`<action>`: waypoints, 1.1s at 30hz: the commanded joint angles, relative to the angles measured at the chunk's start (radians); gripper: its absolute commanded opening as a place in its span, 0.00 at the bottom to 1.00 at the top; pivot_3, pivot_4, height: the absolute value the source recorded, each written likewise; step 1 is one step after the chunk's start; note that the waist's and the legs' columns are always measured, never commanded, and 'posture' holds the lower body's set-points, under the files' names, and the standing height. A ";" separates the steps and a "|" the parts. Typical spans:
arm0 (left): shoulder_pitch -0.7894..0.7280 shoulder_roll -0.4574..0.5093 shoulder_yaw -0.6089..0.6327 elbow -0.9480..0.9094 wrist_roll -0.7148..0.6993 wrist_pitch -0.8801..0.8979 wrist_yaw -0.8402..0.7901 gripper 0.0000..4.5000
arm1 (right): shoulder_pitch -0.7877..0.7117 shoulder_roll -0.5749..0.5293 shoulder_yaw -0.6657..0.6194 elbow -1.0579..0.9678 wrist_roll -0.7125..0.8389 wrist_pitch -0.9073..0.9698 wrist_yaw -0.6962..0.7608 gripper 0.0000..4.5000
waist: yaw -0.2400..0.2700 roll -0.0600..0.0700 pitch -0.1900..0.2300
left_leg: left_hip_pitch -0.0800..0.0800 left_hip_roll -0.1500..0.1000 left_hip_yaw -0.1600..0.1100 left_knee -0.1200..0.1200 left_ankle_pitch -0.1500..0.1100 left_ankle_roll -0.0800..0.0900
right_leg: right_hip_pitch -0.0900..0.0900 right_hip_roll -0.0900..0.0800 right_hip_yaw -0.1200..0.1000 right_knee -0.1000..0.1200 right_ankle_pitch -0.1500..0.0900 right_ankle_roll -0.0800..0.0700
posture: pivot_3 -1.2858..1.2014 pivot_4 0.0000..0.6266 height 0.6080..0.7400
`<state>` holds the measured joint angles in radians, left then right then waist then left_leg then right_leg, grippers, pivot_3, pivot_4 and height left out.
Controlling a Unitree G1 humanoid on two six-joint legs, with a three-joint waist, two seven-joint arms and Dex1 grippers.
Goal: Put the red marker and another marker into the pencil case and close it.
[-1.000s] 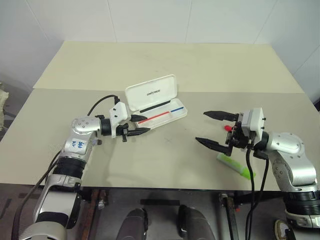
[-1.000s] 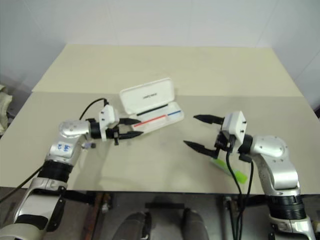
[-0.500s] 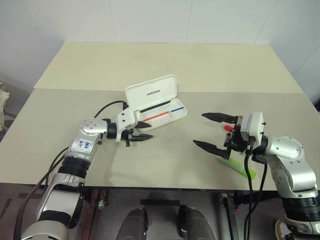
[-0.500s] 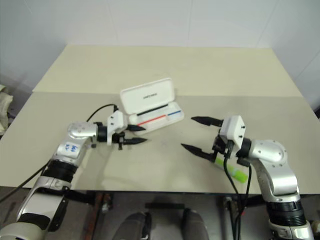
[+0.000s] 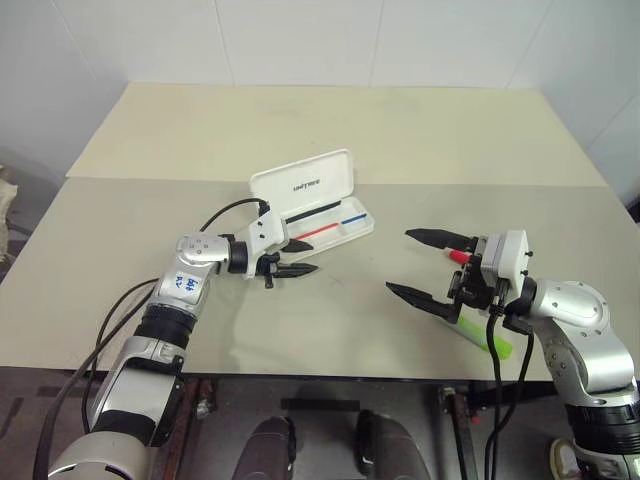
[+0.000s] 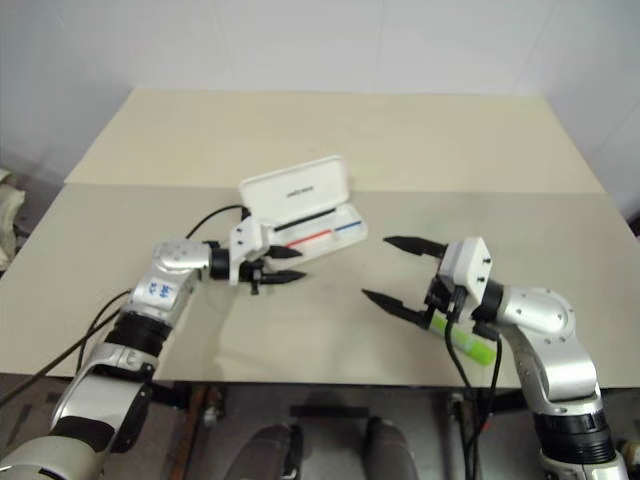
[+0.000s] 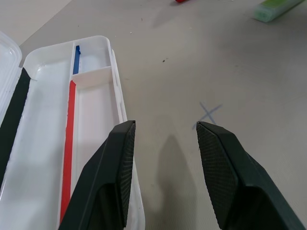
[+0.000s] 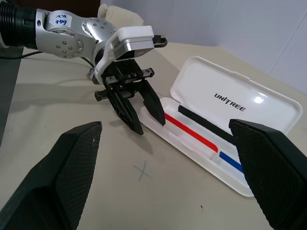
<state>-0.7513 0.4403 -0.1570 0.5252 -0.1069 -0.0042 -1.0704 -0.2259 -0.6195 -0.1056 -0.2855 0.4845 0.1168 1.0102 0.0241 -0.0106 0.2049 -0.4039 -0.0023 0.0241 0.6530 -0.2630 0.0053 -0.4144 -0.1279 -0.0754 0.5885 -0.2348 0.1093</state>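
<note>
On the pencil case (image 8: 235, 103) lid, dark lettering reads "UNITREE".

A pale beige worktop (image 5: 400, 130) fills most of the scene, made of two slabs joined by a straight seam (image 5: 150, 179) running side to side. A small pen-drawn cross (image 7: 207, 115) marks its matte surface. Behind it rises a white tiled wall (image 5: 300, 40) with thin grey grout lines. Beneath the near edge the floor (image 5: 320, 440) is dark, with a metal frame under the worktop. Lighting is soft and even, casting faint shadows.
</note>
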 commanded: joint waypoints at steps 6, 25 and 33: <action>-0.050 -0.010 0.014 0.036 0.032 0.007 0.061 0.45 | -0.005 0.000 -0.010 -0.053 0.017 -0.002 -0.021 1.00 | 0.001 0.000 0.000 | 0.000 0.000 0.000 0.001 0.000 0.000 | 0.000 0.000 0.000 0.000 0.000 0.000 | 0.52 0.24 1.00; -0.084 -0.002 -0.071 0.105 0.131 0.121 0.046 0.45 | -0.031 -0.058 -0.019 -0.086 0.055 0.075 0.002 1.00 | 0.000 0.000 0.000 | 0.000 0.000 0.000 0.001 0.000 0.000 | 0.000 0.000 0.000 0.001 0.000 0.000 | 0.52 0.24 1.00; -0.097 0.001 -0.113 0.125 0.154 0.114 -0.012 0.10 | -0.068 -0.081 -0.021 -0.086 0.072 0.096 0.010 1.00 | 0.001 0.000 0.000 | 0.000 0.000 0.000 0.003 0.000 0.001 | 0.000 0.000 0.000 0.001 0.000 0.000 | 0.52 0.24 1.00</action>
<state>-0.8585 0.4375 -0.2260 0.6372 0.0159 0.1079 -1.0398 -0.2751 -0.6857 -0.1035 -0.3317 0.5363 0.2162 1.0164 0.0251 -0.0110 0.2048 -0.4038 -0.0022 0.0240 0.6556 -0.2638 0.0060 -0.4139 -0.1280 -0.0752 0.5892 -0.2348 0.1093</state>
